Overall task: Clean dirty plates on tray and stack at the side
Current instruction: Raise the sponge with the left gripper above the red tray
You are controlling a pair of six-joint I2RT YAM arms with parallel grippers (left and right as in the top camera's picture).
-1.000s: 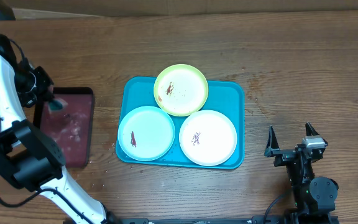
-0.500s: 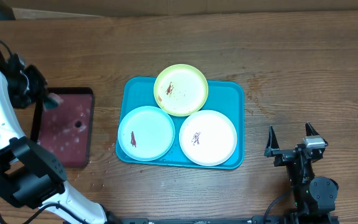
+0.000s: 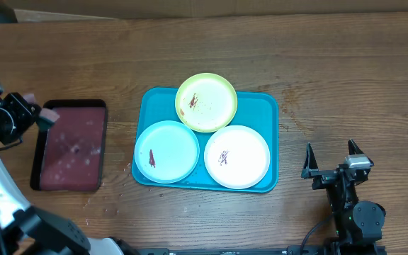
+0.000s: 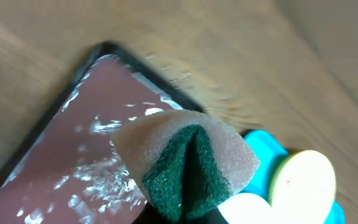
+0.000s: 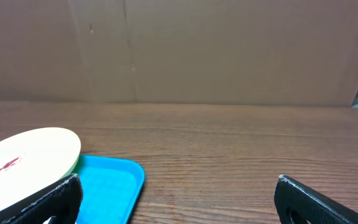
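The turquoise tray (image 3: 263, 103) lies near the middle of the table, a little toward its left edge, and all three plates sit on it. The lime-green plate (image 3: 206, 103) is at the far side, overhanging the tray's far rim, with reddish-brown smears on its left part; the pale blue plate (image 3: 166, 151) fills the near left corner of the tray and carries one red streak; the white plate (image 3: 236, 156) fills the near right corner, with a small dark mark near its centre. The green plate's edge overlaps the other two.

The left gripper (image 3: 37, 117) hangs close to the table's left edge, over the far left corner of the maroon tray (image 3: 69, 145); it is clamped on a sponge (image 4: 188, 165), folded so that the dark green scrub face is pinched inside the pale foam. The maroon tray's floor shows wet, whitish streaks.

The right gripper (image 3: 330, 152) rests near the table's near right corner, well apart from the turquoise tray; its fingers (image 5: 55, 196) stand wide apart and hold nothing. Its wrist camera sees the lime-green plate and the tray's rim at the left.
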